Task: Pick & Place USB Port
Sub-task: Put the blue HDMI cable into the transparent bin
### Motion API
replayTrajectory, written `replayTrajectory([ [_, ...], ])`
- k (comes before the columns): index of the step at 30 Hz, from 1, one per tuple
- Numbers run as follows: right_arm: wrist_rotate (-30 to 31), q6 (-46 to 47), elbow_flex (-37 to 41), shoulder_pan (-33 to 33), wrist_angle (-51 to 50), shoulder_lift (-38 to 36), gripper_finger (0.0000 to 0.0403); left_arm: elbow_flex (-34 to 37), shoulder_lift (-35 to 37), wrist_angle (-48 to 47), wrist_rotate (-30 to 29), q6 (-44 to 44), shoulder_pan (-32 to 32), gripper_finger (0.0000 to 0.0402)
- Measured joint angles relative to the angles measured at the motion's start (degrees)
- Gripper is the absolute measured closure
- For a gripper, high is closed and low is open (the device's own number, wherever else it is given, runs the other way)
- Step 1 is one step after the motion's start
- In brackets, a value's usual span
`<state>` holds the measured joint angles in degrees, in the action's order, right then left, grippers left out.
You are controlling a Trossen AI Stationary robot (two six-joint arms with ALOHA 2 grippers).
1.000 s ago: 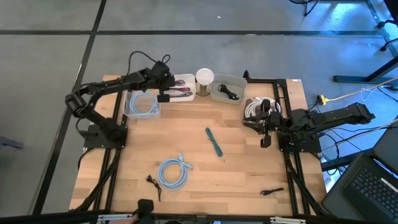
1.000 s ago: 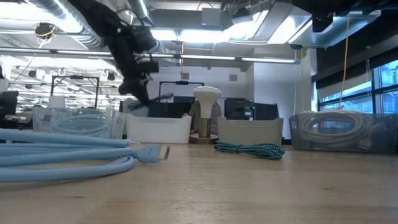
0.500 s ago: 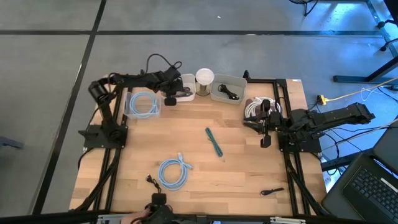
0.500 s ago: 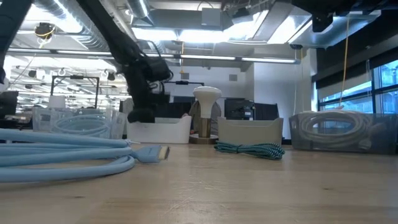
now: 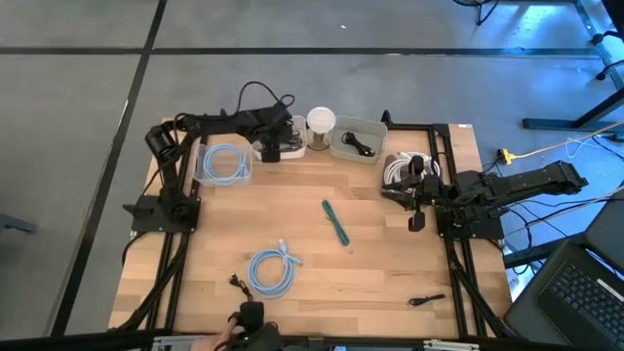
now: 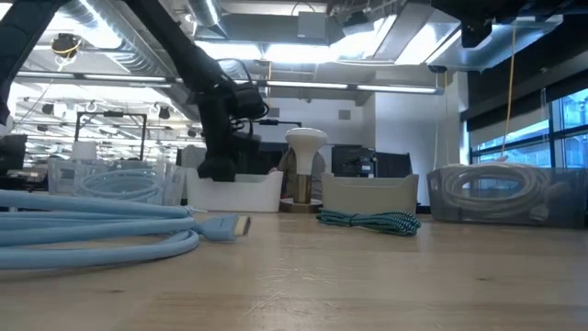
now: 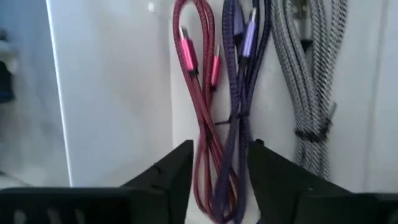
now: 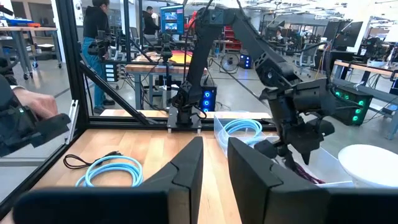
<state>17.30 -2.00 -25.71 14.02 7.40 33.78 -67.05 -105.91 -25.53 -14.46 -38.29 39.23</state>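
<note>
The back edge of the wooden table [image 5: 370,263] carries a row of containers: a clear bin with a coiled light-blue cable [image 5: 223,162], a white bin [image 5: 289,128] holding USB cables, a white round-topped lamp [image 5: 321,121], a grey bin with a black cable [image 5: 358,138], and a clear bin of white cable [image 5: 399,168] at the right. Loose on the table lie a teal braided cable [image 5: 335,221], a coiled light-blue cable [image 5: 272,270] and 2 small black connectors [image 5: 426,300]. The left gripper [image 5: 270,148] is down in the white bin, its 2 fingers [image 7: 168,168] parted a little around the lower loops of a red USB cable [image 7: 200,93] and a purple USB cable [image 7: 239,93], which lie side by side; whether the fingers press on them I cannot tell. A grey-and-white braided cable [image 7: 308,81] lies beside these, apart from the fingers. The left arm reaches from its base at the table's left edge across the clear bin, wrist bent downward. The right gripper [image 5: 415,203] waits at the right edge, fingers [image 8: 186,165] slightly apart and holding nothing. At the near edge a person's hand [image 5: 231,334] holds a dark object.
</note>
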Motion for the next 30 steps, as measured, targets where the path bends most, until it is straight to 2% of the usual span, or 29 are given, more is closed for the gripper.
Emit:
replayTrajectory([
  [5,0.00,0.00,0.00,0.01,-0.01,0.00,0.0326,-5.84,0.20,-12.68,-0.46,4.77,-1.11,0.0237],
  [7,0.00,0.00,0.00,0.00,-0.01,0.00,0.0326,-7.79,1.22,-17.32,1.35,6.67,-1.98,0.0236],
  [12,0.00,0.00,0.00,0.00,-0.02,0.00,0.0326,-9.00,7.78,-20.09,5.31,9.71,-5.55,0.0242],
  [15,0.00,0.00,0.00,0.02,-0.02,0.00,0.0326,-9.00,13.30,-21.45,11.09,13.83,-8.34,0.0246],
  [18,0.00,0.00,0.00,0.02,-0.01,0.00,0.0326,-8.23,18.74,-21.32,22.60,20.24,-12.00,0.0248],
  [20,0.00,0.00,0.00,0.01,-0.01,0.00,0.0326,-6.47,21.89,-21.44,27.63,23.73,-15.72,0.0249],
  [25,0.00,-0.01,0.00,0.01,0.00,0.00,0.0326,0.45,26.77,-21.63,27.80,31.49,-28.68,0.0246],
  [30,0.00,-0.01,0.00,0.00,-0.02,0.00,0.0326,7.41,27.52,-17.45,29.34,41.60,-43.64,0.0245],
])
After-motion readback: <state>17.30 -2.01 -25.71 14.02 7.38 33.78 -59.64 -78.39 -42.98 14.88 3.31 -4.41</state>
